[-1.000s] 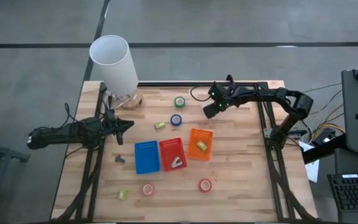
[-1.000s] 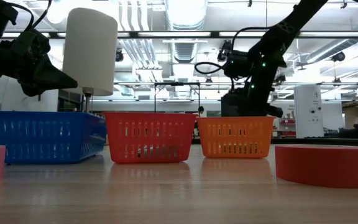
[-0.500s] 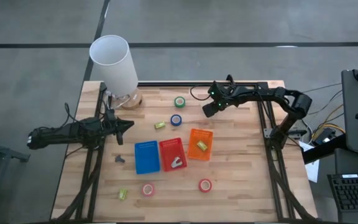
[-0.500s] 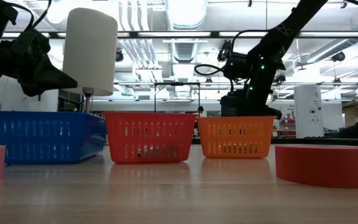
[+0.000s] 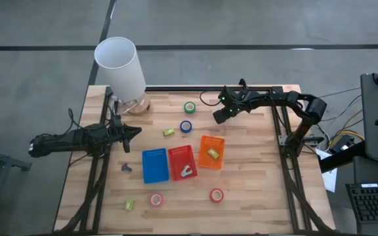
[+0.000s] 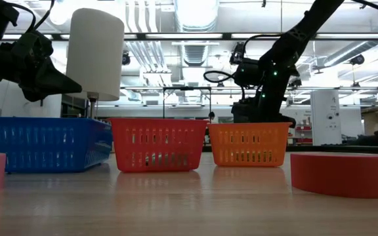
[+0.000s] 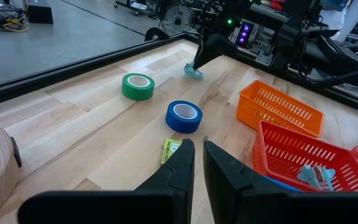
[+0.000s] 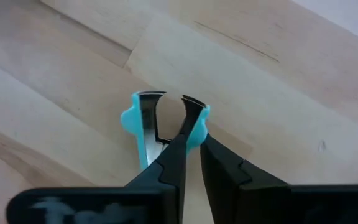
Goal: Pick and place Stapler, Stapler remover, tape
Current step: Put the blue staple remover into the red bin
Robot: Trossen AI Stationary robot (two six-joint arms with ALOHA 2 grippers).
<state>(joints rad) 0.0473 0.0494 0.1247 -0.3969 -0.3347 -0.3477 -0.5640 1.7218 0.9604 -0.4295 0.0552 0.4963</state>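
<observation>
The right hand (image 5: pixel 219 117) is down near the far edge of the tabletop (image 5: pixel 254 177), fingers nearly together, pinching one turquoise wing of the staple remover (image 8: pixel 160 124). In the right wrist view the remover lies flat on the wood with its metal claws pointing away from the fingers; from above the hand hides it.

The left hand (image 5: pixel 135 133) hovers over the left side, fingers almost closed and empty. Ahead of it lie a yellow-green block (image 7: pixel 170 149), the blue tape (image 7: pixel 183 116) and the green tape (image 7: pixel 137 86), well spaced with bare wood around them.

Mid-table the blue basket (image 5: pixel 154 165), red basket (image 5: pixel 182 162) and orange basket (image 5: pixel 211 152) sit side by side. A second turquoise staple remover lies in the red one. A block (image 5: pixel 212 153) sits in the orange one.

Two red tape rolls (image 5: pixel 216 195) (image 5: pixel 156 199) lie near the front edge, with open wood between them. A white lamp (image 5: pixel 121 69) crowds the far left corner.
</observation>
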